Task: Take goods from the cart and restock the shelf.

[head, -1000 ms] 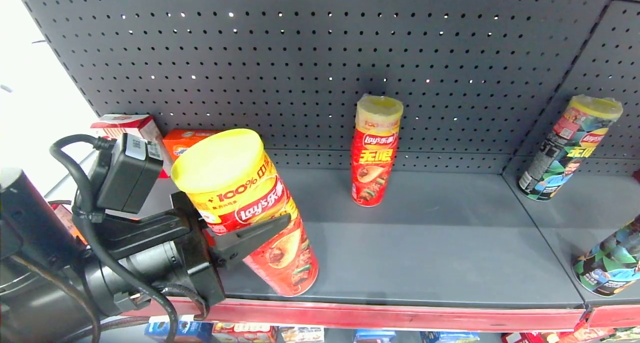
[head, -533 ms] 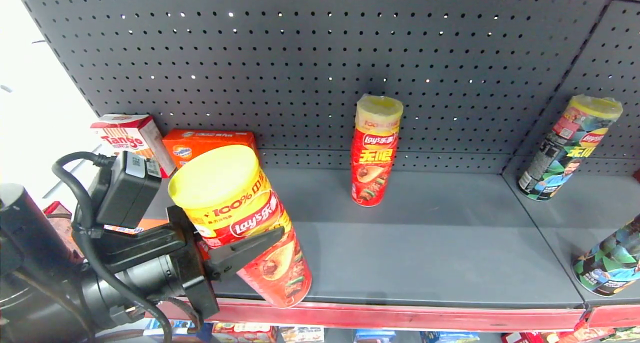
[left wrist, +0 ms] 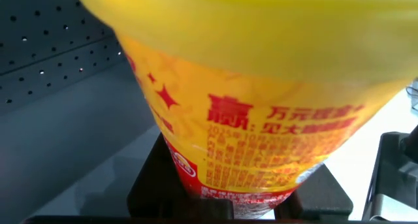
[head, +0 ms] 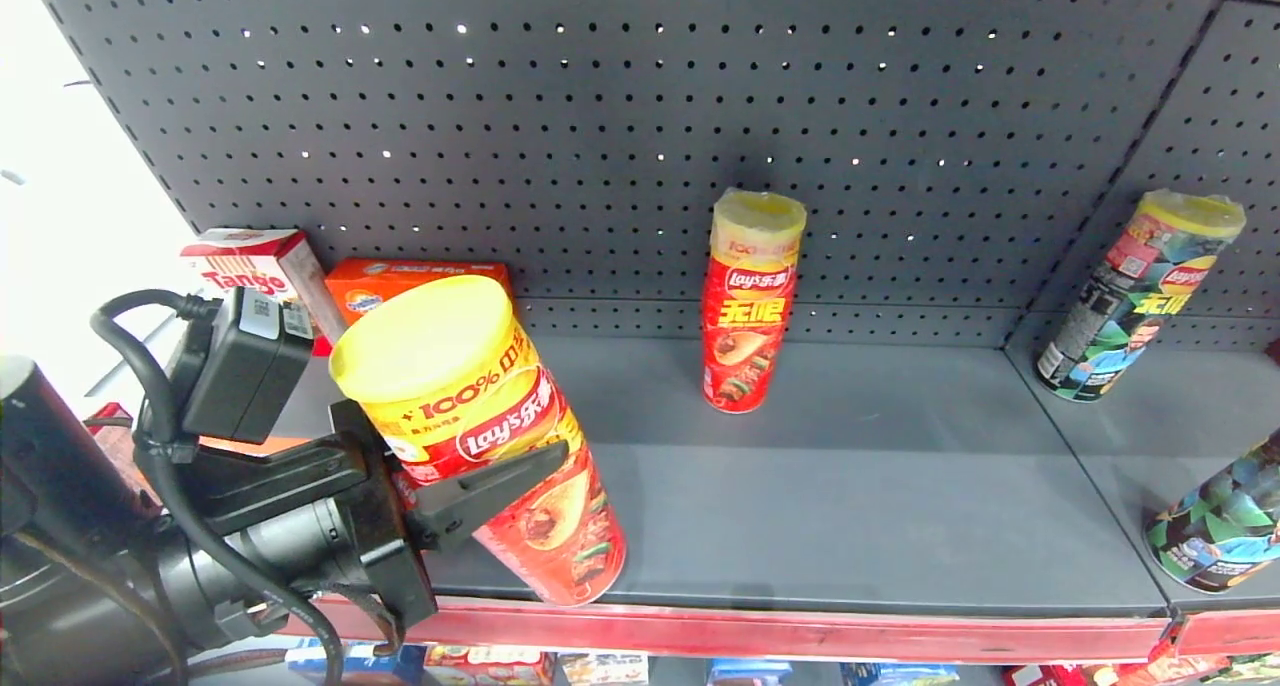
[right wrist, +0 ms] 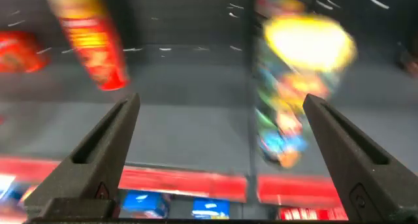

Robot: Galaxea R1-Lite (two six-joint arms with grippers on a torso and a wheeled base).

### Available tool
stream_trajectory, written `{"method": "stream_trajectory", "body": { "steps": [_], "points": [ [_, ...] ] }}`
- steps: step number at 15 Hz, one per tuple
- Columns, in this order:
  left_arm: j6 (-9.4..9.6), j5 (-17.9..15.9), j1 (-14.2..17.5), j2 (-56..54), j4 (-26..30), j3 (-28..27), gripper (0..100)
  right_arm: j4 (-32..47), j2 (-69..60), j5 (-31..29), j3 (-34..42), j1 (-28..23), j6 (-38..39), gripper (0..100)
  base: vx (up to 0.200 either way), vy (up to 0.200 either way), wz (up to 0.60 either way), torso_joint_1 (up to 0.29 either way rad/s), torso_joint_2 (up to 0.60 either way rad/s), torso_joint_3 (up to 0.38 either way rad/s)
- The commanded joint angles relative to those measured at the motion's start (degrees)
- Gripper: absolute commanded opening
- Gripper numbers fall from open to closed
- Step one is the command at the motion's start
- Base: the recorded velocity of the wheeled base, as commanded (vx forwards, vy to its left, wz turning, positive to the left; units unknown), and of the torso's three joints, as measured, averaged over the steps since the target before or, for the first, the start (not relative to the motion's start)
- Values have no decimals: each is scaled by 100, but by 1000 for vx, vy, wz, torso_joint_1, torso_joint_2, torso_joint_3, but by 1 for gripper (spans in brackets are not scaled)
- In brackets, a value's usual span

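1. Two tools matter for you: the left tool (head: pixel 450 446) pinches the chip can (head: pixel 480 406) around its middle. The right tool (right wrist: pixel 221 100) has its fingers spread wide with nothing between them.
2. Your chip can tilts, its yellow lid toward the robot and its base low over the front of the shelf (head: pixel 850 486), just behind the red edge strip (head: pixel 800 636). You cannot tell whether the base touches the shelf.
3. Labels: the chip can carries a yellow band with red lettering over a red lower half with food pictures. The left wrist view shows small red print on its yellow side (left wrist: pixel 261 132).
4. An upright red can (head: pixel 752 301) with the same colours stands at the back against the pegboard (head: pixel 600 116).
5. Behind your can, at the back left, sit a white-and-red box (head: pixel 262 266) and an orange box (head: pixel 400 281).
6. Bare shelf lies between your can and the upright red can, and on to the right divider. Beyond it stand two multicoloured cans (head: pixel 1140 296) (head: pixel 1215 531).
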Motion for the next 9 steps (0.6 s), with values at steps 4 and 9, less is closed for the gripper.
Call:
{"method": "stream_trajectory", "body": {
  "steps": [4, 9],
  "points": [
    [-8, 8, 53, 2, 5, 25, 0, 549, 1650, 276, -1364, 566, -653, 100, 0, 0, 0, 0, 0, 0],
    [-8, 8, 141, 2, 5, 34, 0, 321, 2880, 355, -2014, 1762, -1039, 100, 0, 0, 0, 0, 0, 0]
  ]
}}
